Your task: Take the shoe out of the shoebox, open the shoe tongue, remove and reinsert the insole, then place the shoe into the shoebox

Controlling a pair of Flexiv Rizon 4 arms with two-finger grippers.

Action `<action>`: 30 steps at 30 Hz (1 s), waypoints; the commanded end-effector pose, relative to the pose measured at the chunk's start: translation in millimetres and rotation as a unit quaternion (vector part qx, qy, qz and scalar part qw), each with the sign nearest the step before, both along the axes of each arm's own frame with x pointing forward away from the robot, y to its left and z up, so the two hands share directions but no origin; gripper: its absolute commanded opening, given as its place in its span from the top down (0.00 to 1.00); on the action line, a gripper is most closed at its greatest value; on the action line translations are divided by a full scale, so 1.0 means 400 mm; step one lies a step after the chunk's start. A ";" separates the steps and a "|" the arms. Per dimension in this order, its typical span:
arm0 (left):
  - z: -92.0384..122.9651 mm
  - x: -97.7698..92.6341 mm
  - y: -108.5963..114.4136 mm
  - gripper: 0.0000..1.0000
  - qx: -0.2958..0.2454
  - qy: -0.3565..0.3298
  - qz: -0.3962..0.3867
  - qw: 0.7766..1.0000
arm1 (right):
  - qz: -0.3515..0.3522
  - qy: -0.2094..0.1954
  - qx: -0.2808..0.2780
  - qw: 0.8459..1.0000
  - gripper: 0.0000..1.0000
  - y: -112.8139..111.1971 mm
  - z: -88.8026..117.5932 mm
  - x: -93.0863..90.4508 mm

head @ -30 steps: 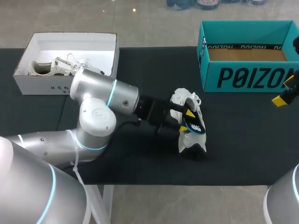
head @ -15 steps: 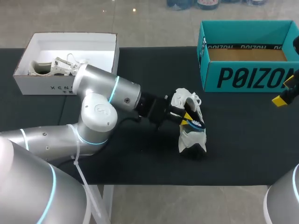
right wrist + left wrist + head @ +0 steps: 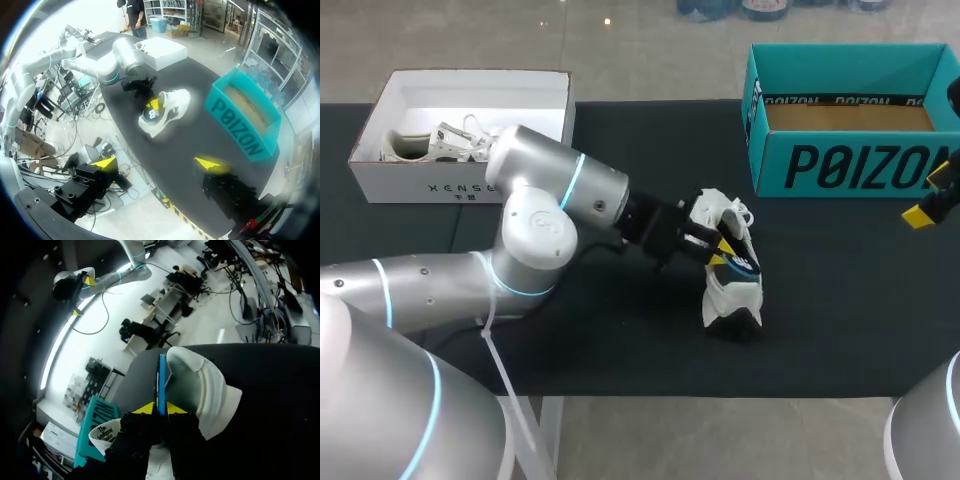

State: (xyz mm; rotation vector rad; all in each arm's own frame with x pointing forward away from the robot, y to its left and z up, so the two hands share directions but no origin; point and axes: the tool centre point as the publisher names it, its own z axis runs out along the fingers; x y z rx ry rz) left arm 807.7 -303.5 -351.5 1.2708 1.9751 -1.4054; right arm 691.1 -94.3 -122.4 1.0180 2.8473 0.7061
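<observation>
Insole step, judged under way: left gripper (image 3: 160, 410) is clamping the insole (image 3: 162, 377) edge-on between its tips, the shoe (image 3: 207, 390) lying just under and ahead of them; right gripper (image 3: 157, 163) is hanging open, well apart; next, probably working the insole further into the shoe.

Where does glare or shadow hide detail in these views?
Head view: even light, the shoe clear on the dark table. Left wrist view: the left hand, on the insole, is dark. Right wrist view: the white shoe is washed out by glare.
</observation>
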 end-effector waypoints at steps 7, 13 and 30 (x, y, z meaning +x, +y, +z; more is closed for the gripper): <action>0.026 -0.030 0.027 0.15 -0.018 0.007 0.028 0.999 | 0.000 0.003 -0.001 1.000 0.00 0.002 0.000 0.007; 0.044 -0.049 0.022 0.51 -0.022 0.005 0.026 0.999 | 0.000 0.003 -0.001 1.000 0.00 0.002 0.000 0.007; 0.040 -0.076 0.007 1.00 -0.024 0.010 0.011 1.000 | 0.000 0.003 -0.001 1.000 0.00 0.002 0.000 0.007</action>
